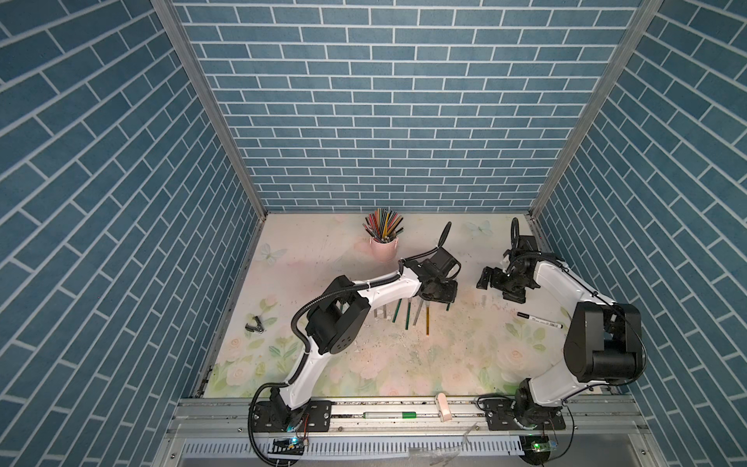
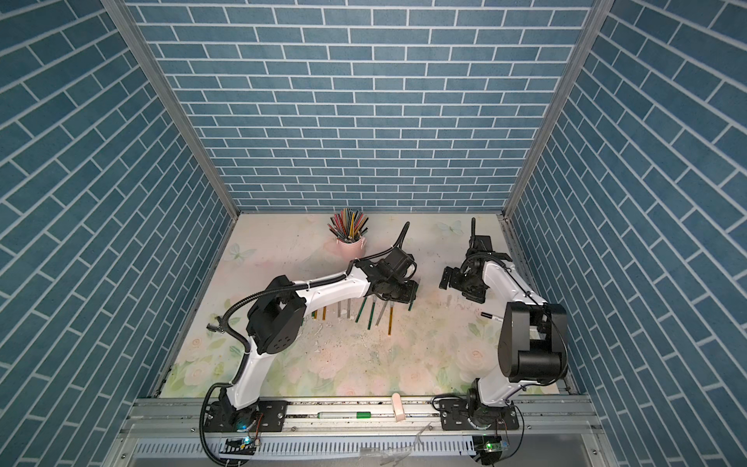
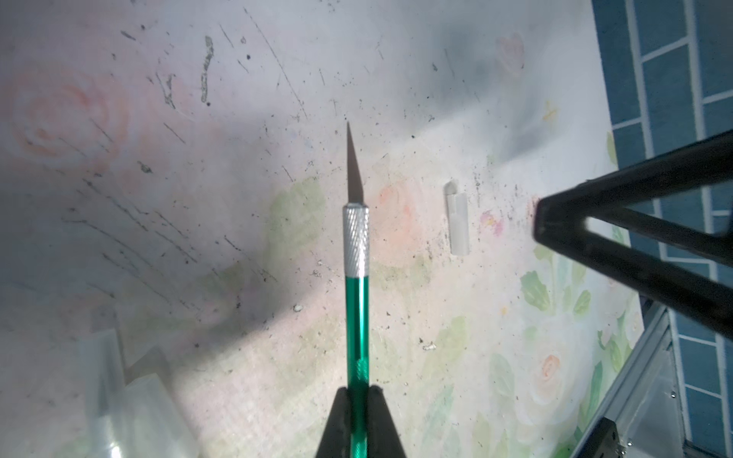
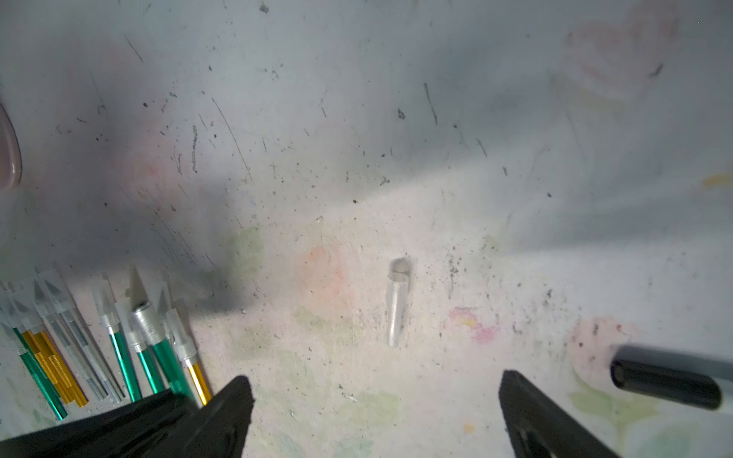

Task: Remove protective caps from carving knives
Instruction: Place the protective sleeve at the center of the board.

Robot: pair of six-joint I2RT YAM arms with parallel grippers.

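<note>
Capped carving knives (image 4: 118, 349) are lying at seven o'clock of the left end effector (image 3: 359, 390), which is clenching a bare-bladed green knife (image 3: 357, 317). Any low swing is risking a gouge in the worktop (image 3: 198, 158) or scattering that row. At its three o'clock a loose cap (image 4: 396, 305) is lying under the released right end effector (image 4: 375, 378), liable to roll.

One loose protective cap (image 4: 396, 307) lying on the scuffed worktop (image 4: 357, 119), right tool (image 4: 377, 416) spread wide, carving knives (image 4: 121, 353) fanned aside, black-capped marker (image 4: 666, 380) opposite.
</note>
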